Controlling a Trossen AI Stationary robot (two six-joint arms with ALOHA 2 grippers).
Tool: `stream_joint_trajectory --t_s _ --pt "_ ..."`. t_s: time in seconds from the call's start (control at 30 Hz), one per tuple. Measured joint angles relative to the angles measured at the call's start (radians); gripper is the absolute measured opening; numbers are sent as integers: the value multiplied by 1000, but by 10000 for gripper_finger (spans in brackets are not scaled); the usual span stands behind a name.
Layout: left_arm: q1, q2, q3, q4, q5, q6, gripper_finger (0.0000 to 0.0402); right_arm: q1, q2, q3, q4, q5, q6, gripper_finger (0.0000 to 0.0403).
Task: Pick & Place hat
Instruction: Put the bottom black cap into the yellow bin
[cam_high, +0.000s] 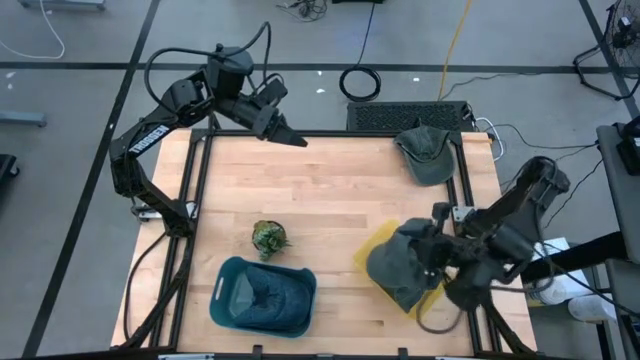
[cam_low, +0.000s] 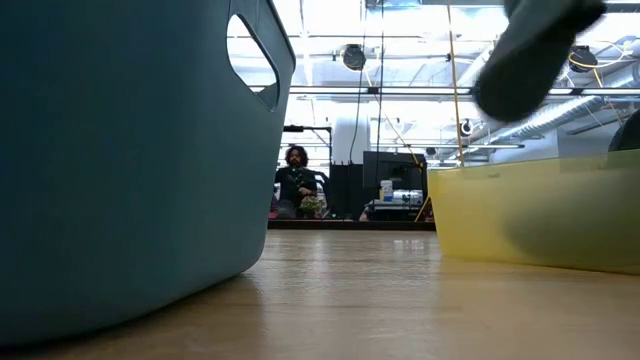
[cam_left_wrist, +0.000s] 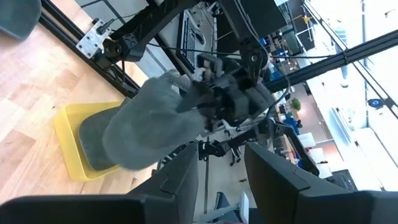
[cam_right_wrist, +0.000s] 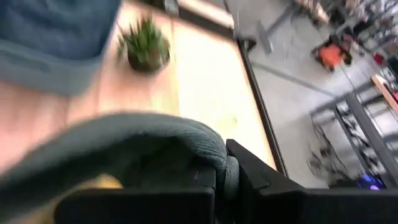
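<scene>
A grey-green hat (cam_high: 398, 265) hangs over a yellow bin (cam_high: 372, 243) at the table's near right. My right gripper (cam_high: 436, 252) is shut on it. The hat also shows in the left wrist view (cam_left_wrist: 155, 121), the right wrist view (cam_right_wrist: 137, 146), and as a dark shape (cam_low: 535, 50) above the bin (cam_low: 530, 215) in the low view. A second grey-green hat (cam_high: 425, 152) lies flat at the table's far right. My left gripper (cam_high: 292, 133) is open and empty over the table's far edge, left of middle, with its fingers apart in its wrist view (cam_left_wrist: 224, 180). My right gripper pinches a bunched fold of the hat's cloth (cam_right_wrist: 219, 163) between its two fingers, coming level from the table's right side. The hat sags to the left of and below the fingers, over the yellow bin. Whether its lower end touches the bin, I cannot tell.
A teal basket (cam_high: 262, 295) holding dark blue cloth stands at the near edge, left of middle. A small potted plant (cam_high: 268, 237) stands just behind it. Black frame rails (cam_high: 190, 200) run along the table's sides. A person (cam_low: 295, 180) sits in the room beyond.
</scene>
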Motion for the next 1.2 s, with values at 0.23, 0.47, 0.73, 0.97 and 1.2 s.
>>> stream_joint_trajectory --t_s 0.23,0.47,0.73,0.97,1.2 --pt "0 0 0 34 -8 -11 136 -35 55 0 -168 -73 110 4" --pt "-1 0 0 59 -9 -30 136 -31 86 0 -266 -111 282 4" --pt "-1 0 0 59 -8 -29 136 -25 93 -99 -282 -175 396 4" --pt "0 0 0 59 -7 -29 136 -25 93 -234 -127 -207 413 4" --pt "0 0 0 59 -6 -25 136 -25 92 -310 -40 -259 454 4"
